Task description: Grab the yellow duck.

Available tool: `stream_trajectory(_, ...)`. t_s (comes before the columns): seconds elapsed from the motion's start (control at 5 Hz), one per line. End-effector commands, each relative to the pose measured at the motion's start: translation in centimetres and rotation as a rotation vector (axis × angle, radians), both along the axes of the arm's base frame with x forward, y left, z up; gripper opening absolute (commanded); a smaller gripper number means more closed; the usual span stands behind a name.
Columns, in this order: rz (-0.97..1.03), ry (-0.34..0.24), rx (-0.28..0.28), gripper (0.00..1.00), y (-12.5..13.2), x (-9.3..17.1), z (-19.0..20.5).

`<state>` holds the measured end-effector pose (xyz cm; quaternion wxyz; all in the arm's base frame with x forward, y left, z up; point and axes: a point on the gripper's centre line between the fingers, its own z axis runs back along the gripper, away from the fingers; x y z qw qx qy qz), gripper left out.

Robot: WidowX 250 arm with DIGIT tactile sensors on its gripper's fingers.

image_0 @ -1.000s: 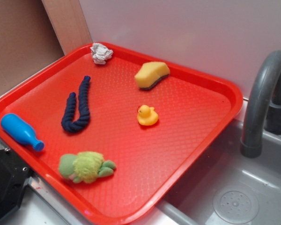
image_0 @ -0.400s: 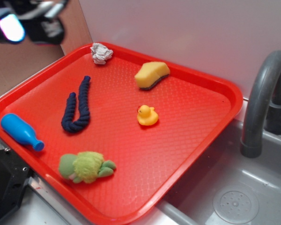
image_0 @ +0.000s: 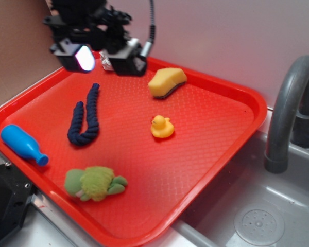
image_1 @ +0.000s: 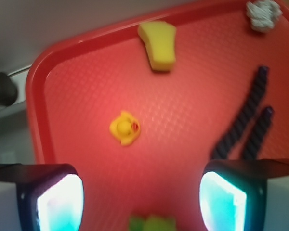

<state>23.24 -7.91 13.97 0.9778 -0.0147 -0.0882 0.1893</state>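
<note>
1. I see a red tray (image_0: 232, 110) holding everything: the yellow duck (image_0: 161, 126) sits upright near the middle, clear of its neighbours, with a yellow sponge (image_0: 167, 82) behind it towards the back rim.
2. Also on the tray are a dark blue rope (image_0: 85, 116) bent into a U on the left half, a crumpled grey cloth (image_1: 263, 13) in the back corner, a green plush turtle (image_0: 94, 183) near the front edge, and a blue bottle (image_0: 23, 144) lying across the left rim.
3. My gripper (image_0: 105, 57) hangs above the back-left part of the tray, well apart from the duck, its jaws spread wide with nothing between them.
4. The wrist view looks down between the two lit fingers (image_1: 58, 202) and shows the duck (image_1: 124, 128) ahead in the gap, left of centre, its orange beak visible, which the exterior view shows only small.
5. The exterior view alone shows the bottle and the whole turtle; in the wrist view only a green sliver appears at the bottom edge.
6. The tray rests over a grey sink (image_0: 257, 216) with a drain and a curved grey faucet (image_0: 288, 103) to the right; a pale wall stands behind.
</note>
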Motion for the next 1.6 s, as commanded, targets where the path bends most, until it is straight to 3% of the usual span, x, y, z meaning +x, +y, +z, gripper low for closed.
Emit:
stream_trajectory(0.0,-0.048,0.026,0.075,1.0,-0.3,2.1,-5.4)
stream_trajectory(0.2,-0.05,0.03,0.086,1.0,0.0,1.9,-6.8)
stream_trajectory(0.4,-0.067,0.0,0.054,1.0,-0.7,2.2,-7.8)
stream_trajectory(0.6,-0.06,-0.069,0.033,1.0,-1.4,3.1,-8.1)
stream_trajectory(0.8,-0.075,-0.102,0.01,1.0,-1.4,3.9,-8.2)
stream_trajectory(1.0,-0.088,-0.094,0.014,0.0,-1.0,3.9,-8.7)
stream_trajectory(1.4,-0.09,-0.111,0.085,0.0,-0.8,3.1,-8.4)
